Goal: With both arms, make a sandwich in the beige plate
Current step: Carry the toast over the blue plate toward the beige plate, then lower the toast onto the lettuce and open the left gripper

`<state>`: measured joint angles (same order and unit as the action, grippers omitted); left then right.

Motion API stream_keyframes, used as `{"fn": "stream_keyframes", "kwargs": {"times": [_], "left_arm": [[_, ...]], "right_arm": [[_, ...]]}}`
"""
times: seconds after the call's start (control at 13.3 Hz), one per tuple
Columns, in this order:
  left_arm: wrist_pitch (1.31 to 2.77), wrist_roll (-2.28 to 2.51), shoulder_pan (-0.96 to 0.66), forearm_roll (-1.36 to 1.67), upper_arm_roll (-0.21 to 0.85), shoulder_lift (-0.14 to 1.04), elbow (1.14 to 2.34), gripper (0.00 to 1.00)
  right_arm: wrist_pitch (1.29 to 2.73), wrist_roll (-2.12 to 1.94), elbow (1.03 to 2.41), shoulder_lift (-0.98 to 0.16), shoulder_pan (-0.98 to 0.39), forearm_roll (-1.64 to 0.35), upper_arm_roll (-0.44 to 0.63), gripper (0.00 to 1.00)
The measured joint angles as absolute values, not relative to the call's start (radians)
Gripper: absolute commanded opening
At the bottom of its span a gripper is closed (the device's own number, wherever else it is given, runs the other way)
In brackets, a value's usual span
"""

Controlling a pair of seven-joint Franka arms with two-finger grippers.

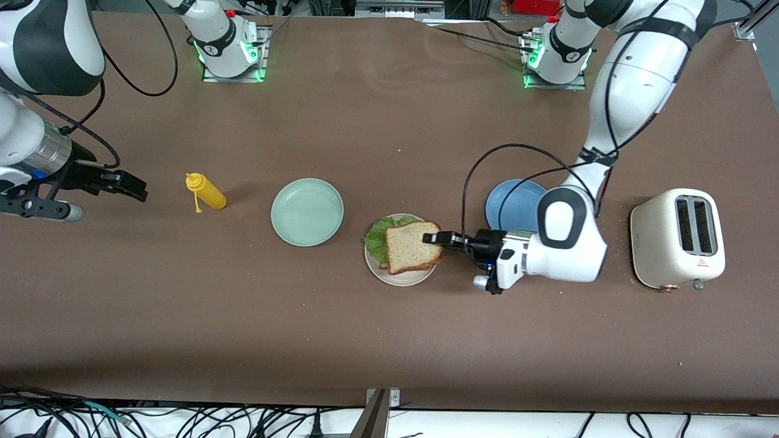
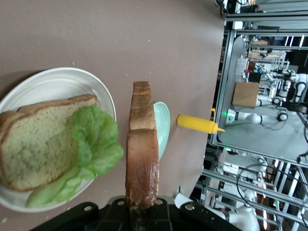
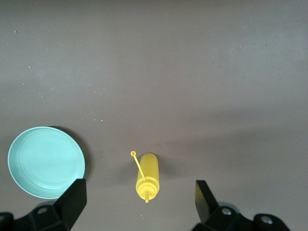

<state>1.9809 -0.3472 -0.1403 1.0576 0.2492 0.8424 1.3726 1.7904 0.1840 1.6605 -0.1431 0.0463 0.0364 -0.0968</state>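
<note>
The beige plate lies mid-table with a slice of brown bread on it and a green lettuce leaf on that slice. My left gripper is shut on the crust edge of a second bread slice and holds it flat well above the lettuce and plate. In the left wrist view this held slice shows edge-on, clamped at my left gripper, beside the plate and lettuce. My right gripper waits open and holds nothing, toward the right arm's end of the table.
A mint-green plate and a lying yellow squeeze bottle sit toward the right arm's end. The right gripper looks down on that bottle. A blue plate and a cream toaster sit toward the left arm's end.
</note>
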Motion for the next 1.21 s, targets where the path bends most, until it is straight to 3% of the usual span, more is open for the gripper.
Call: {"fn": "stream_keyframes", "kwargs": {"times": [0.53,0.68,0.75,0.83,1.21], "left_arm": [[2.058,-0.476,-0.202,1.059,0.247,0.882,1.468,0.03],[2.059,-0.504,-0.202,1.059,0.244,0.885,1.483,0.52],[2.059,-0.514,-0.202,1.059,0.24,0.885,1.484,0.82],[2.059,-0.517,-0.202,1.059,0.236,0.885,1.484,0.99],[2.06,-0.519,-0.194,1.059,0.202,0.885,1.484,1.0]], "right_arm": [[1.791,0.184,1.661,-0.143,0.046,0.036,-0.097,1.0],[1.791,0.184,1.661,-0.143,0.046,0.036,-0.097,1.0],[1.791,0.184,1.661,-0.143,0.046,0.036,-0.097,1.0],[1.791,0.184,1.661,-0.143,0.046,0.036,-0.097,1.0],[1.791,0.184,1.661,-0.143,0.046,0.036,-0.097,1.0]]}}
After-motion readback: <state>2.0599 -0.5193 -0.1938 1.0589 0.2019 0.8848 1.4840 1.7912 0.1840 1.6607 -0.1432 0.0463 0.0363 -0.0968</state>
